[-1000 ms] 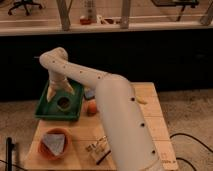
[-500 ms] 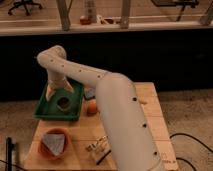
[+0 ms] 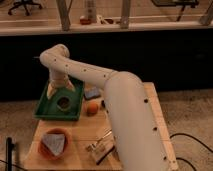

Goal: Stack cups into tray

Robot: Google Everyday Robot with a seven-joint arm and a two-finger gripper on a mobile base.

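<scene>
Pale wooden tabletop (image 3: 82,132) carries at its ten o'clock corner the shallow green plastic tray (image 3: 44,111), where a small grey-green, dark-centred cup (image 3: 63,103) sits under the gripper (image 3: 61,92), jaws spread, apparently placing; next, a straight lift clear.

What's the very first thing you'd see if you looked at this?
The huge white robot arm sweeps across the wooden table from the lower right. Its gripper hangs over the green tray at the table's far left, just above a small cup inside it. At the front left sits an orange-brown bowl holding grey cloth.
</scene>
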